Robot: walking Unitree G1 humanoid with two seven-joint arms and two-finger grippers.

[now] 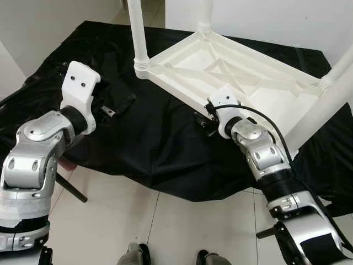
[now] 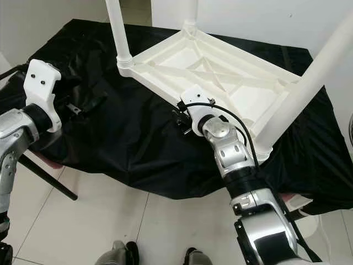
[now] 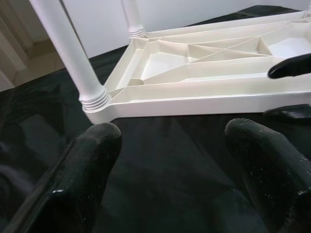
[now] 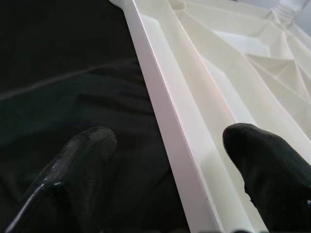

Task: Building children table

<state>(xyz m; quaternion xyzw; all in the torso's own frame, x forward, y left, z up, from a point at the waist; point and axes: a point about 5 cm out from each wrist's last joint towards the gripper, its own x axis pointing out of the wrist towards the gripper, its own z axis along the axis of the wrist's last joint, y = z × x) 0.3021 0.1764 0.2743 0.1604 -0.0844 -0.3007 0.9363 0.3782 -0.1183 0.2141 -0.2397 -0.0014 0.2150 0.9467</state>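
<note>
White floor tiles and pale walls are seen around a desk covered by a crumpled black cloth that hangs over the near edge. On this cloth a white plastic children's table is laid upside down, so that its ribbed underside with crossed braces is turned upward. Four round white legs are seen standing up from its corners: a near-left leg seated in a ringed socket, a far leg behind it, a thick near-right leg rising across the right of the right eye view, and a further one at the right corner. The right hand is placed at the table's near long rim, with its two black fingers spread and set astride that rim, one over the cloth and the other over the ribbed inner side; whether the rim is touched cannot be told. A black cable is looped over the right wrist. The left hand is held above the cloth, well to the left of the table and pointed toward the near-left corner, its fingers spread with nothing between them. In the left wrist view the right hand's fingertips are made out at the table's rim. Two dark feet are seen on the tiles at the lower edge of the head views.
</note>
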